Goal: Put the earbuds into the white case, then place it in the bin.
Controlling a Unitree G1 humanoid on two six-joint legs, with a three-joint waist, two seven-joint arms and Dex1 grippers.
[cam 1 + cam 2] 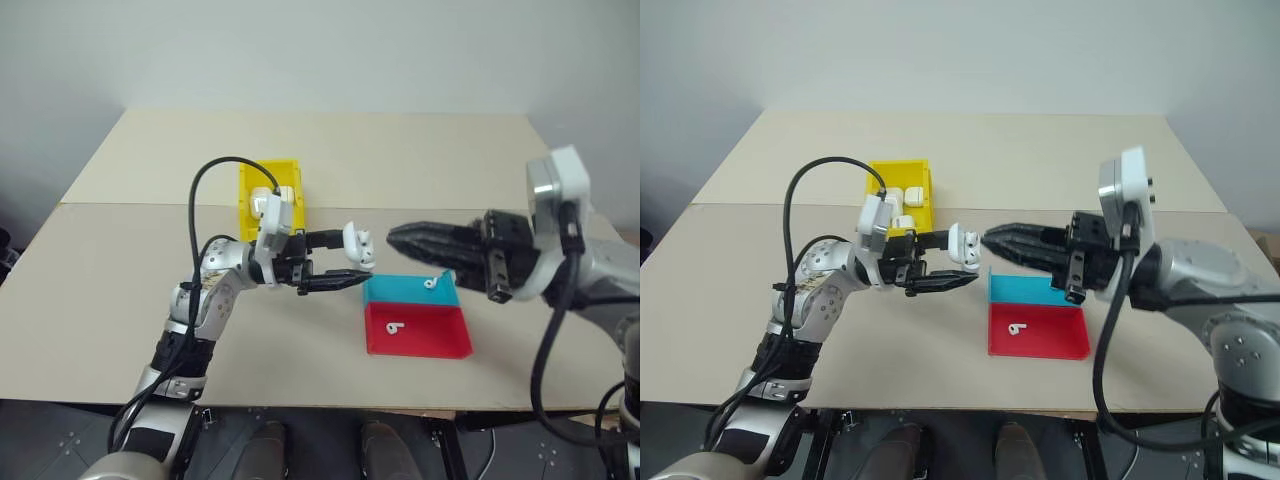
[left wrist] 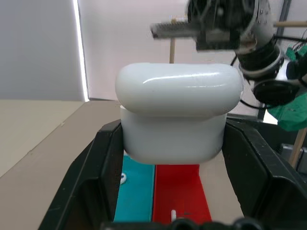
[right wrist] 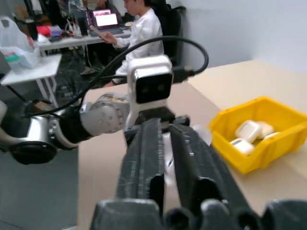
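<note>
Holding white case [image 1: 357, 243] in left gripper [image 1: 350, 258]; right gripper [image 1: 396, 237] fingers pinched together; earbuds [image 1: 431, 283] lying loose on trays, still uninserted.

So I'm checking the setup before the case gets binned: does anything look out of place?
Yes. The small glossy white plastic case sits open in the left gripper, yet one tiny white earbud lies on the flat blue tray and another on the flat red tray. The yellow plastic bin already holds other white cases.
</note>
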